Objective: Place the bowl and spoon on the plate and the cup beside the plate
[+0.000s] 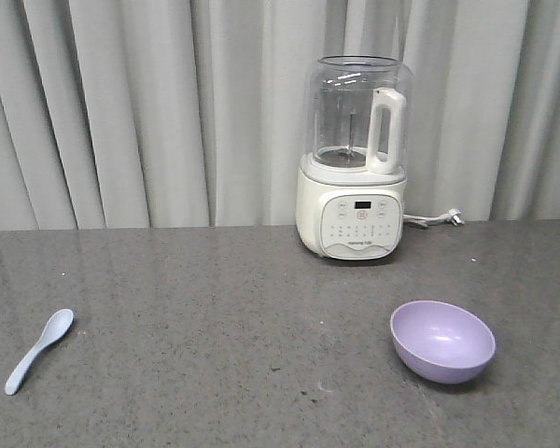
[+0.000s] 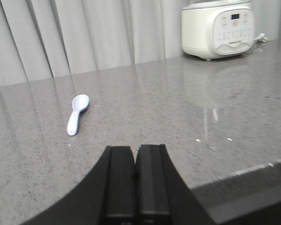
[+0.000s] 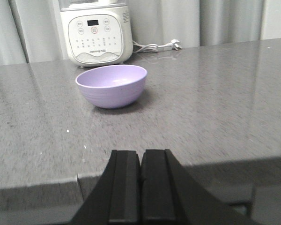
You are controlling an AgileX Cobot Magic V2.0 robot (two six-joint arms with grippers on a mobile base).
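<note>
Left claw [image 2: 136, 157]: jaws pressed together with nothing between them, low over the near side of the countertop [image 1: 215, 308].
Right claw [image 3: 141, 159]: jaws closed flat against each other, holding nothing.
Spoon [image 2: 77, 114]: pale blue, lying flat on the countertop. It is well ahead of the left claw and off to its left, scoop end farther from the claw and handle nearer.
Bowl [image 3: 111, 86]: lavender, rim up, ahead of the right claw and slightly to its left, well apart from it.
Blender [image 3: 96, 33]: cream base with a button panel and a clear jug, standing beyond the bowl from the right claw.
Cord [image 3: 159, 46]: white, with its plug resting just right of the blender base.
Curtain [image 1: 121, 112]: pale grey, pleated, behind the countertop.
</note>
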